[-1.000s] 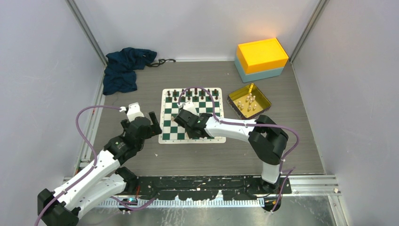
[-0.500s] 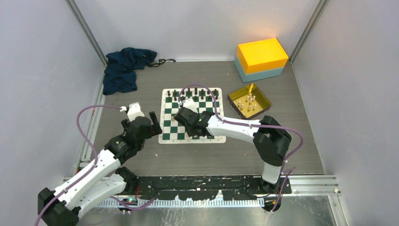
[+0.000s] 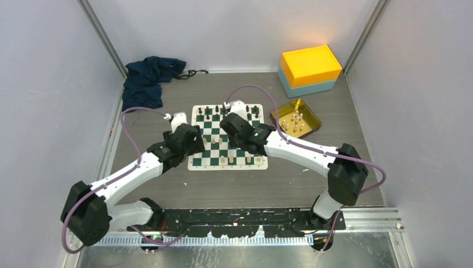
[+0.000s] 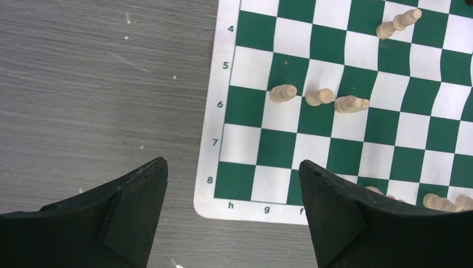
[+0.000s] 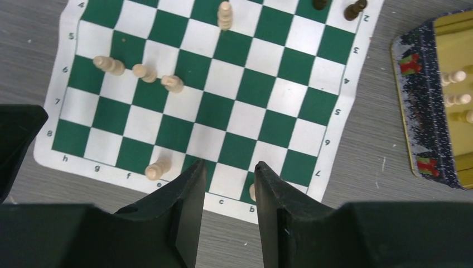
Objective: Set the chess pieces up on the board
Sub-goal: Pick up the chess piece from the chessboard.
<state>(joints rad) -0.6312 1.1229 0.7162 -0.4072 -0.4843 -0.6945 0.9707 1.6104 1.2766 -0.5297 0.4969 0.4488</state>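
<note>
The board lies at the table's middle, with black figures along its far rows. Cream chess pieces stand three in a row by rank 6, with a taller one farther in. The right wrist view shows that row, a piece on the near rank and another half hidden behind a finger. My left gripper hangs wide open and empty over the board's near-left corner. My right gripper hovers over the near edge, open with nothing between its fingers.
A gold tray right of the board holds several more cream pieces. A yellow box on a blue one stands at the back right. A dark blue cloth lies at the back left.
My left arm has swung forward and right, from beside the board to its left edge. My right gripper has drawn up and right from the board's near-left squares and opened a little.
</note>
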